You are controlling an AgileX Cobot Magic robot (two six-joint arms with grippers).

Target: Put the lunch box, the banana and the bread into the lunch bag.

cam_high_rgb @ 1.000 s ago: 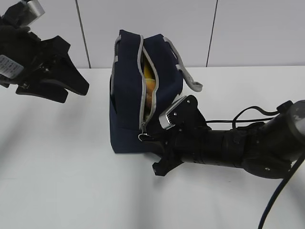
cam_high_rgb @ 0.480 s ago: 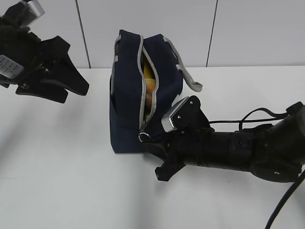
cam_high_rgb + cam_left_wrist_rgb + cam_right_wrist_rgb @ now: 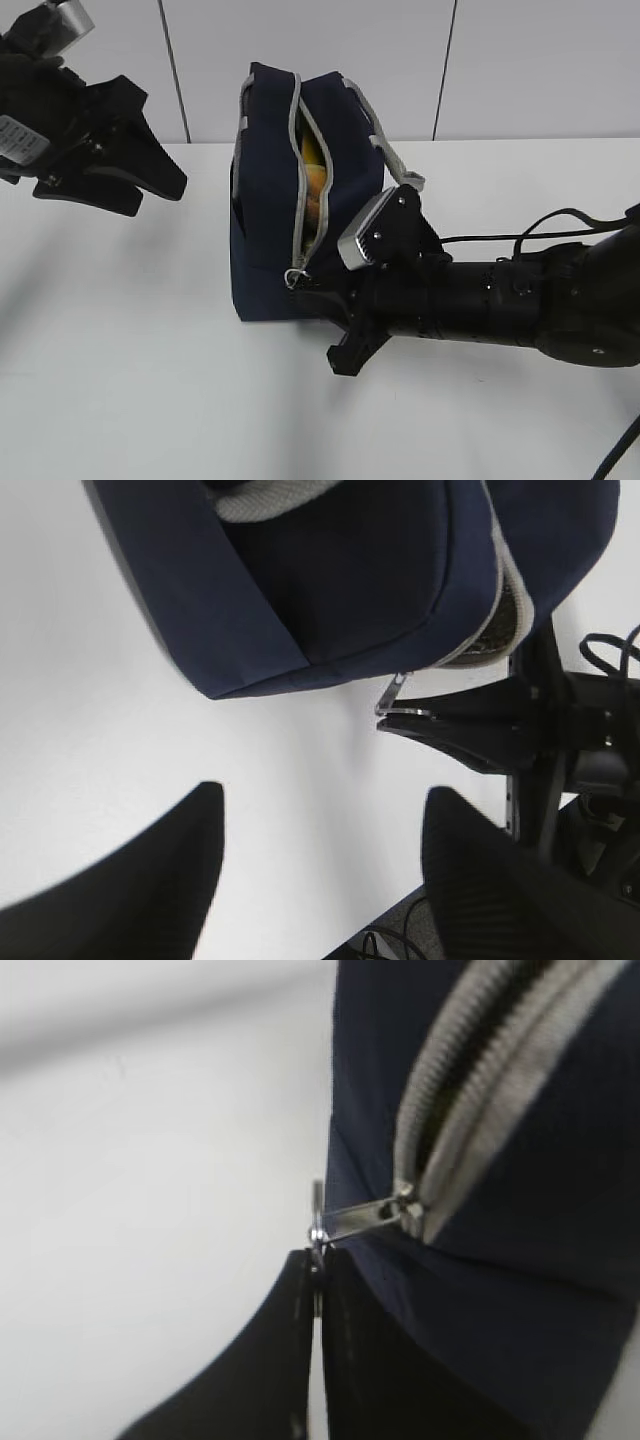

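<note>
Your boxy navy-blue fabric lunch bag (image 3: pixel 300 200) stands mid-surface with yellow and golden-brown food showing through its half-open grey zipper (image 3: pixel 298 180), so packing looks largely done and closing remains: your right tool (image 3: pixel 318 1260) is clenched on the metal ring pull (image 3: pixel 316 1222), the left tool (image 3: pixel 320 880) hangs released.

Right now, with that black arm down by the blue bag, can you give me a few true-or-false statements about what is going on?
1. The right gripper is shut on the zipper's ring pull. True.
2. The lunch bag is zipped fully closed. False: the zipper gapes, with something yellow showing inside.
3. The left gripper grips the bag's strap. False: it is open and holds nothing.
4. The bag stands on a white table. True.
5. A banana lies on the table beside the bag. False: none is there.
</note>
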